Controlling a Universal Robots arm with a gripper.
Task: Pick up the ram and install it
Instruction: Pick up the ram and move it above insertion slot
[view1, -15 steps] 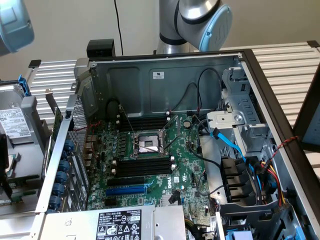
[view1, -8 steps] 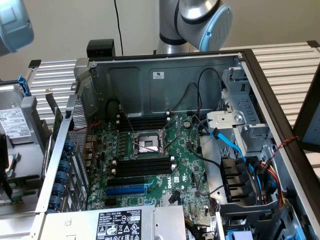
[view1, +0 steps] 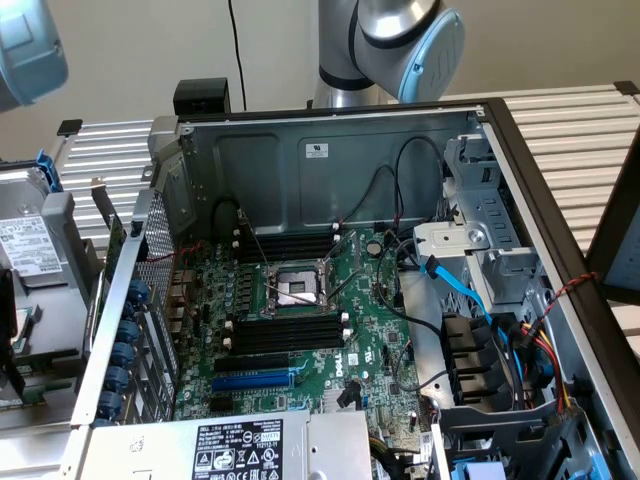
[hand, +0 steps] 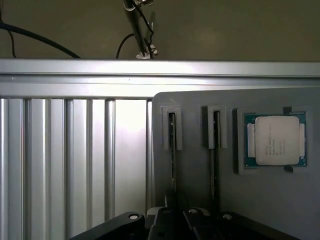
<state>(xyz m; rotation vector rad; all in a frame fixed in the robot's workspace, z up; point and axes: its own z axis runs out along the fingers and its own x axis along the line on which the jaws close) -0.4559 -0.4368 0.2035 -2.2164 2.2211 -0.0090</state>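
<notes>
In the exterior view you see the open case (view1: 330, 150) lying on the slatted bench (view1: 580, 130), with the arm (view1: 400, 35) rising behind its far wall. The board (view1: 370, 330) lies flat inside the case, and the socket (view1: 292, 288) sits near its middle. Long black slots (view1: 285, 335) with white end clips run just on the near side of the socket. A blue slot (view1: 250, 381) lies just beyond them, nearer the camera. A labelled grey box (view1: 240, 447) sits at the near edge of the case.

In the wrist view you look down on a grey tray (hand: 270, 200) resting on the bench (hand: 60, 160). A processor (hand: 274, 141) sits in a square pocket of the tray. Two narrow grooves run side by side next to the pocket.

The ram (hand: 171, 135) stands on edge in the groove farther from the processor, and you see it only as a thin dark strip. A similar strip shows in the other groove (hand: 216, 132).

The hand (hand: 181, 212) sits low over the tray at one end of the ram's groove, right by the ram. You cannot tell whether the hand touches the ram, nor whether it is clenched or released.
</notes>
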